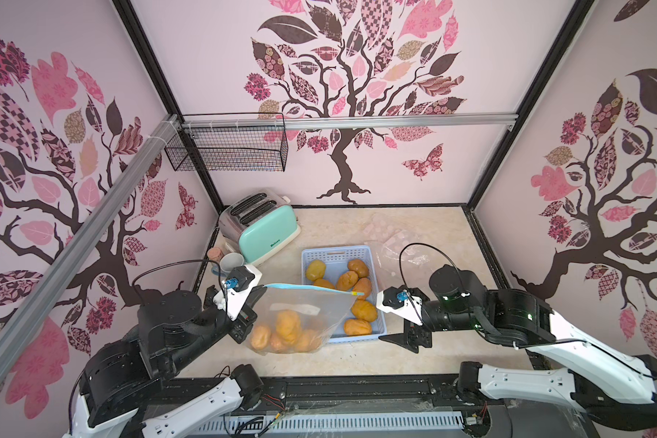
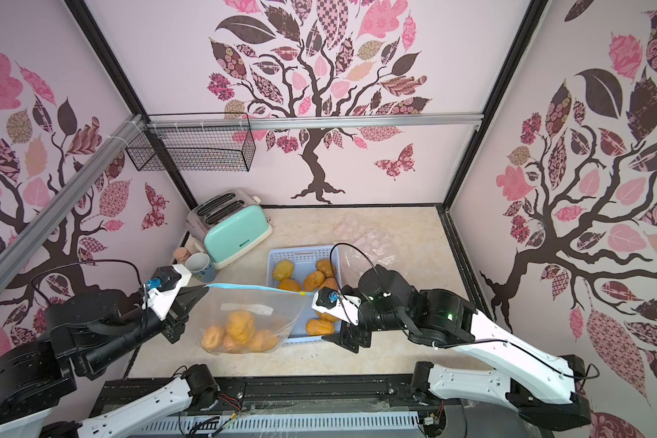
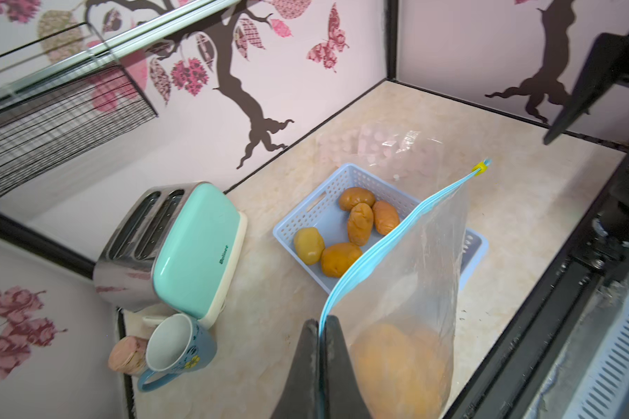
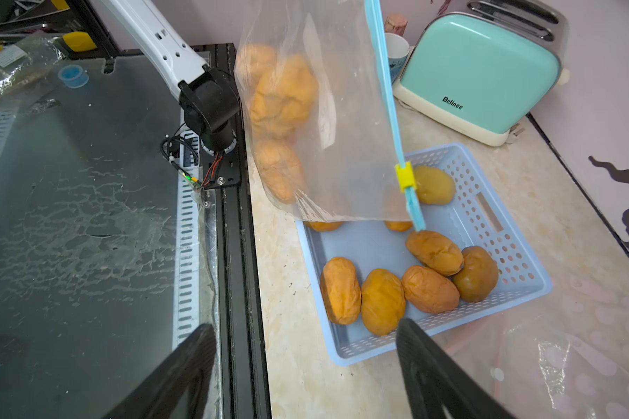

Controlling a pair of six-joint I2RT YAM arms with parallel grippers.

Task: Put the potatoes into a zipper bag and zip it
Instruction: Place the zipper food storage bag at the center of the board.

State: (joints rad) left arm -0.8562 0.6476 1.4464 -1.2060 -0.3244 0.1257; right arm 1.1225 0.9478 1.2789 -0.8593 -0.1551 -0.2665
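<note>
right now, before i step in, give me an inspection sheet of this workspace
surface: marble-look tabletop, no spills seen
job's things: zipper bag held up with about four potatoes inside; yellow slider at its free end; more potatoes lie in the blue basket
clutter: toaster, mug, spare clear bags at the back
grippers: left gripper shut on the bag's corner; right gripper open, holding nothing, beside the basket
cables: a black cable loops over each wrist, snagging nothing
surroundings: wire basket on the wall rail; tree decals on the walls
</note>
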